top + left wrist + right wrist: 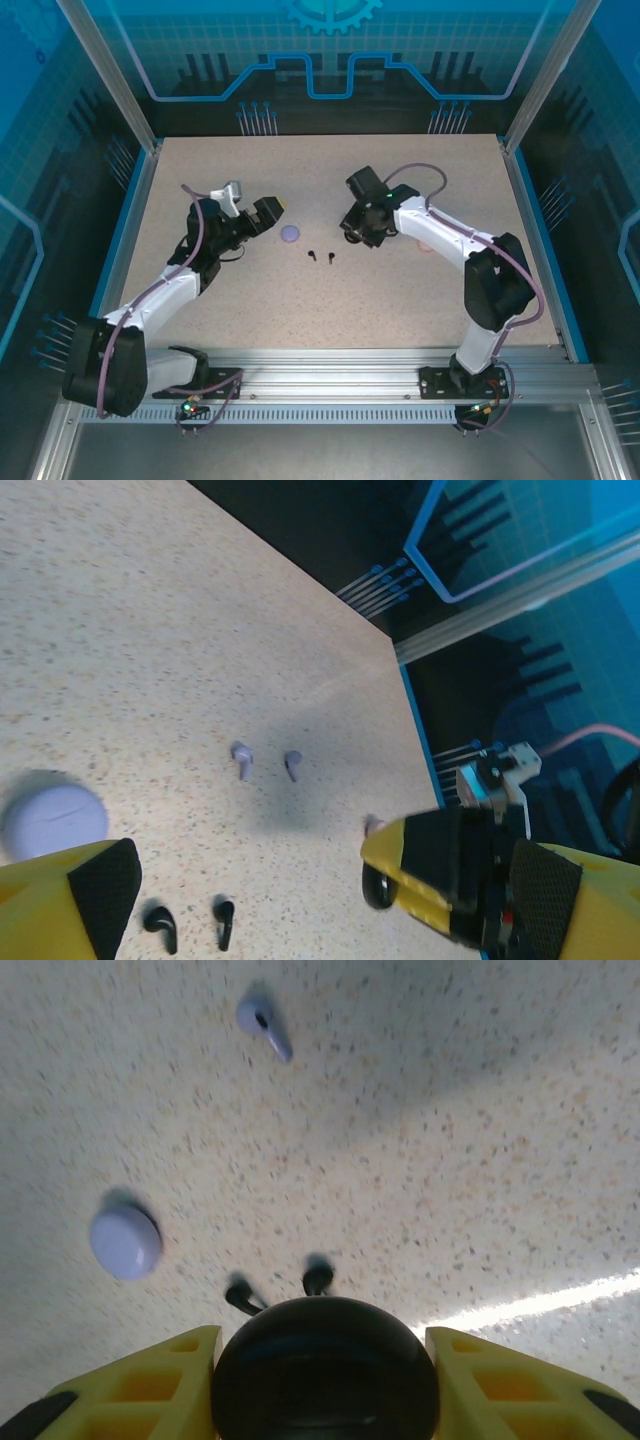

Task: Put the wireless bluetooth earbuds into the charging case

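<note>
The right gripper (358,228) clamps the round black case (325,1365) near the table's middle, just beyond the two loose black earbuds (317,1278). This looks like the fetch-the-case step. The left gripper (268,212) hangs wide open beside the lavender case (290,233) — lid shut, contents hidden. Next, the black case likely needs handing to the left gripper and opening; its lid cannot be judged here.

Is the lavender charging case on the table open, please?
No, the lavender case lies shut on the table, its lid down.
</note>
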You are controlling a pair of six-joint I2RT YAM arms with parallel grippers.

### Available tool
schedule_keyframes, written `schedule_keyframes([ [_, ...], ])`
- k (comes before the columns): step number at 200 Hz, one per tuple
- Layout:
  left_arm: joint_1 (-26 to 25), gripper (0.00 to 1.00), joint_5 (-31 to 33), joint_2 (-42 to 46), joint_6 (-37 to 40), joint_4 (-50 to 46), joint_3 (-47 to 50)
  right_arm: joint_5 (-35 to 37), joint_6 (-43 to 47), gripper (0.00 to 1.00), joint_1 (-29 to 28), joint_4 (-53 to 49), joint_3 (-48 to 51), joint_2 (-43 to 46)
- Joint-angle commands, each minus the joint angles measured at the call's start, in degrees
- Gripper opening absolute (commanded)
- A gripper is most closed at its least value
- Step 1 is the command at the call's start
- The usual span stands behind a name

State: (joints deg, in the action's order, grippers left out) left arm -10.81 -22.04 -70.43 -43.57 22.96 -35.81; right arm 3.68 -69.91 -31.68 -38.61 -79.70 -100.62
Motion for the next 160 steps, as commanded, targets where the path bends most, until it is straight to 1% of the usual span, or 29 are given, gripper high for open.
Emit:
schedule_keyframes([
  [1, -1.36, 0.99, -4.74, -1.75, 0.93, 8.54, 1.15, -3.49, -3.49, 0.39, 1.75, 3.99, -0.04, 2.11],
  [50, -8.48, 0.99, -4.24, -6.16, 5.01, 12.40, 1.36, -5.99, -14.15, 0.39, 2.77, 8.81, 0.07, 2.46],
  [66, -9.64, 0.99, -4.01, -7.94, 5.23, 13.61, 1.36, -6.77, -17.14, 0.39, 2.64, 10.52, 0.21, 2.44],
  [89, -10.36, 0.98, -3.50, -10.16, 5.43, 15.57, 1.36, -6.18, -19.40, 0.39, 1.73, 10.33, -1.08, 2.61],
  [114, -10.94, 0.93, -3.19, -12.86, 5.34, 17.79, 0.88, -5.25, -20.82, 0.38, 0.47, 9.69, -2.77, 2.29],
  [160, -12.59, 0.79, -3.21, -18.20, 5.14, 20.57, -0.87, -5.04, -22.11, 0.38, -1.47, 9.13, -6.41, -0.15],
])
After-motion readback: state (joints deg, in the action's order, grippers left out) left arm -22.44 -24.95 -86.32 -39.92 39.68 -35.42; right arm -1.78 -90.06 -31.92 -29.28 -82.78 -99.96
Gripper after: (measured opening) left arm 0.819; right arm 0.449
